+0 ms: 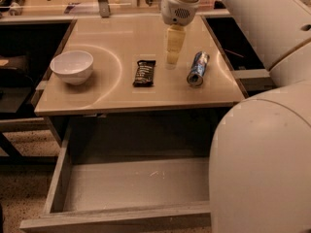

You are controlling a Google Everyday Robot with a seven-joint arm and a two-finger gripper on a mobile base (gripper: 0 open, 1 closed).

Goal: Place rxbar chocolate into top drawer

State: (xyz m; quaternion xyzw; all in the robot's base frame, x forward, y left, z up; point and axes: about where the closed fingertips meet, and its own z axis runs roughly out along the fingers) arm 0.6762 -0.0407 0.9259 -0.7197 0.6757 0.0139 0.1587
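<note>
The rxbar chocolate (145, 73), a small black-wrapped bar, lies flat near the middle of the tan table top (112, 95). My gripper (172, 58) hangs from the white arm above the table. It is just right of the bar, between it and a blue-and-white can (198, 68), and holds nothing that I can see. The top drawer (131, 183) is pulled out wide below the table's front edge. Its pale grey bottom is bare, and my arm hides its right end.
A white bowl (72, 66) stands at the table's left. The can lies on its side at the right. My large white arm (262, 154) fills the right of the view. Dark spaces lie at the table's left and right, and a counter with clutter lies behind the table.
</note>
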